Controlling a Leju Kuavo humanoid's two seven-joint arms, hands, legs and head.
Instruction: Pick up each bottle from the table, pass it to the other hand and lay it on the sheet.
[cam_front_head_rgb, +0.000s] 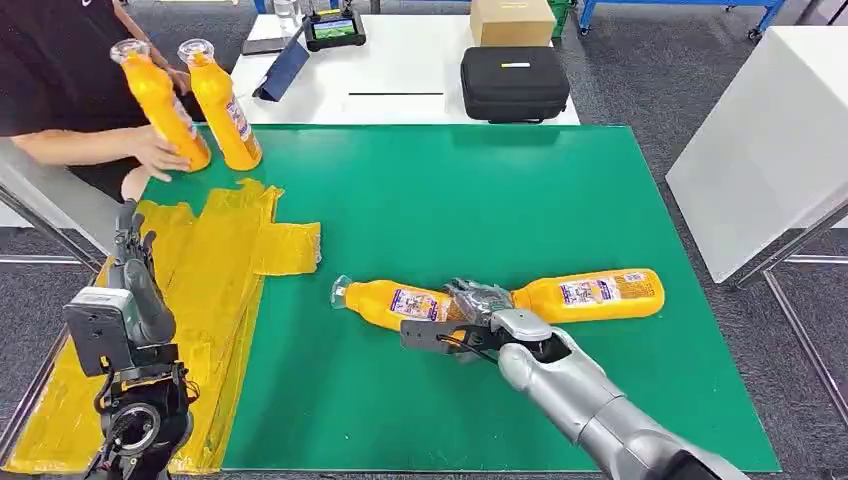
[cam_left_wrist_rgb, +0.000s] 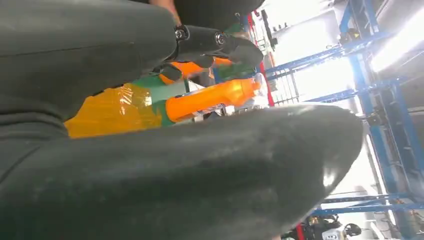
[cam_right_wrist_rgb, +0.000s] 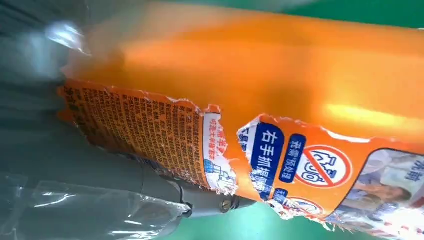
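Two orange bottles lie on the green mat (cam_front_head_rgb: 430, 180). The nearer-left bottle (cam_front_head_rgb: 385, 302) points its clear cap left; the other bottle (cam_front_head_rgb: 592, 294) lies to its right. My right hand (cam_front_head_rgb: 468, 318) grips the base end of the left one, fingers behind it and thumb in front. Up close, its torn label (cam_right_wrist_rgb: 280, 75) rests against a dark finger (cam_right_wrist_rgb: 200, 201). My left hand (cam_front_head_rgb: 130, 245) is raised over the yellow sheet (cam_front_head_rgb: 215, 265), fingers apart and holding nothing. Beyond its thumb (cam_left_wrist_rgb: 175, 170) I see an orange bottle (cam_left_wrist_rgb: 210, 98).
A person at the far left holds two more orange bottles (cam_front_head_rgb: 160, 100) (cam_front_head_rgb: 226, 108) at the mat's back corner. Behind the mat, a white table (cam_front_head_rgb: 410, 70) carries a black case (cam_front_head_rgb: 514, 82), a cardboard box (cam_front_head_rgb: 512, 20) and a tablet (cam_front_head_rgb: 334, 28). A white cabinet (cam_front_head_rgb: 770, 140) stands to the right.
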